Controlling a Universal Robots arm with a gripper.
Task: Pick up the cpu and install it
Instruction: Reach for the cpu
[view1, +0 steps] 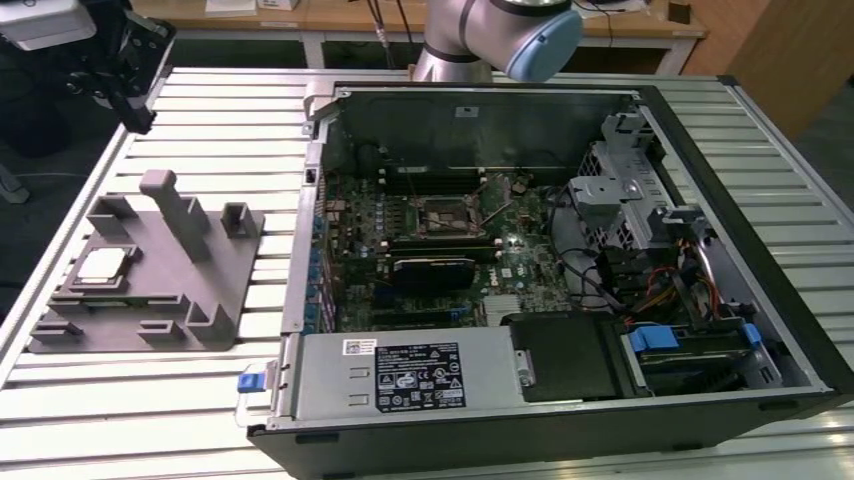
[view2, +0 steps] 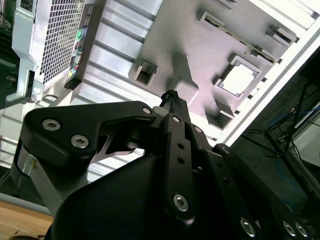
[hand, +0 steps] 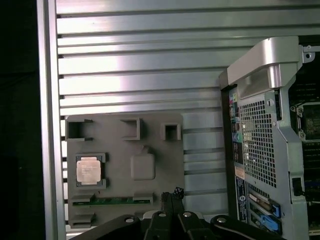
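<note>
Hanging over the grey fixture (hand: 165, 165), gripper (hand: 172, 196) pinched shut on nothing, cpu (hand: 89, 170) flat in its pocket toward the table (hand: 150, 65) edge, away from the computer case (hand: 260, 125).

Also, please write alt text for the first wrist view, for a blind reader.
The cpu lies in a recess of the grey fixture on a slatted metal table, the empty gripper apart from it; a computer case stands beside.

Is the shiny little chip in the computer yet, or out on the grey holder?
Out. The cpu lies flat in a square pocket of the grey fixture, on the table beside the open computer case.
</note>
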